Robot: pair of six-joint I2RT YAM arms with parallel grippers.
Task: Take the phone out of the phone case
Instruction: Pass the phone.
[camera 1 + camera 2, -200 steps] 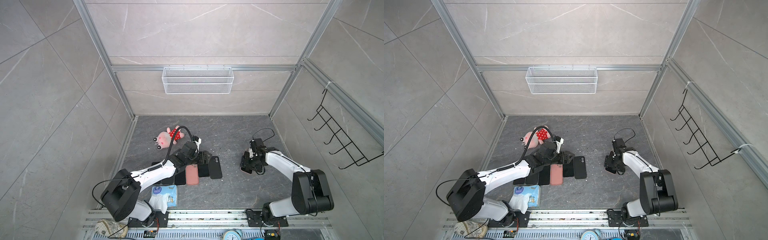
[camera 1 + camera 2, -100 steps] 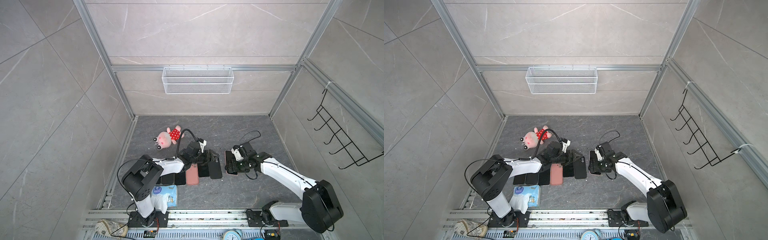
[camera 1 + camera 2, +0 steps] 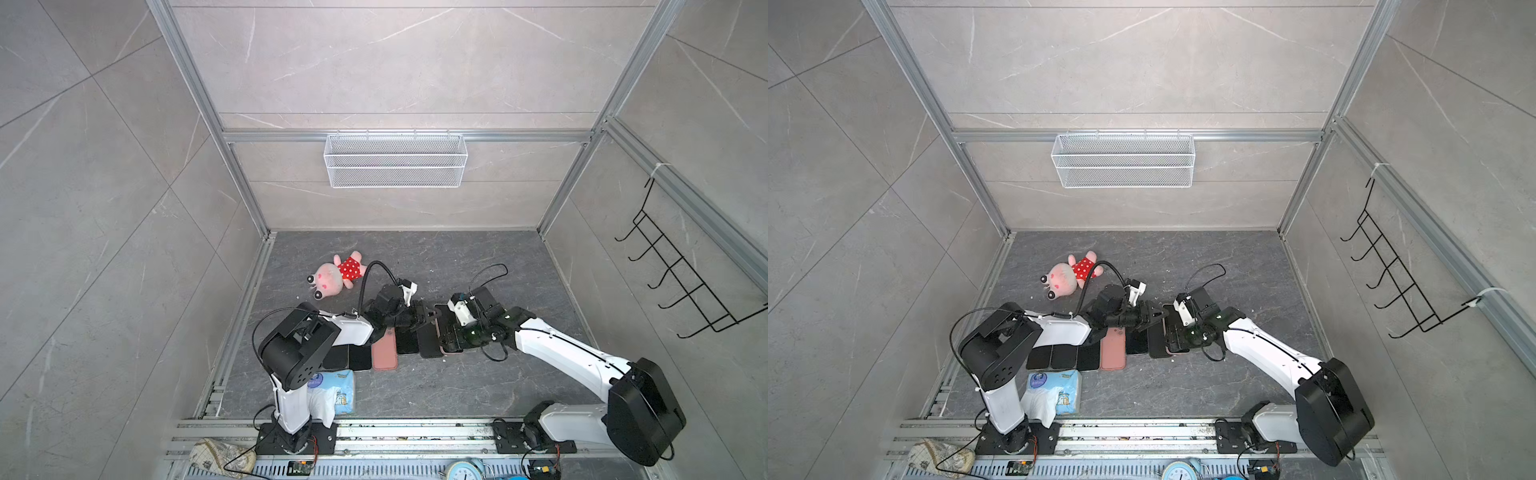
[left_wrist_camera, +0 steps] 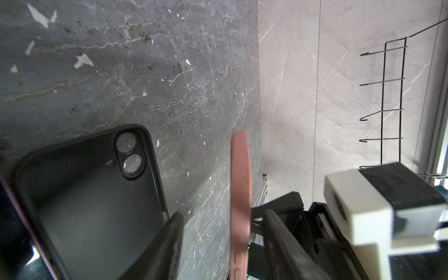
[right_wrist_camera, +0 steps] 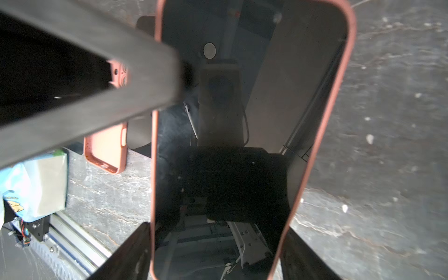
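The phone (image 5: 242,121), a dark screen in a salmon-pink phone case (image 5: 337,97), is held just above the floor. My right gripper (image 5: 217,230) is shut on it across its width, one finger on each long side. In both top views it (image 3: 446,338) sits at mid-floor, nose to nose with my left gripper (image 3: 424,318). In the left wrist view the case (image 4: 240,194) shows edge-on between the jaws of my left gripper (image 4: 223,215). The jaws are open, with a wide gap on one side. One left finger (image 5: 97,72) crosses the phone's far corner.
A row of phones and cases lies on the floor below the grippers, among them an empty salmon case (image 3: 384,351) and an empty black case (image 4: 92,194). A plush pig (image 3: 336,276) lies behind, a tissue pack (image 3: 336,390) by the left base. A wire basket (image 3: 395,160) and a hook rack (image 3: 681,282) hang on the walls.
My right arm swung left from the right side of the floor, carrying the cased phone to the left gripper. The left jaws came around the phone's end and narrowed.
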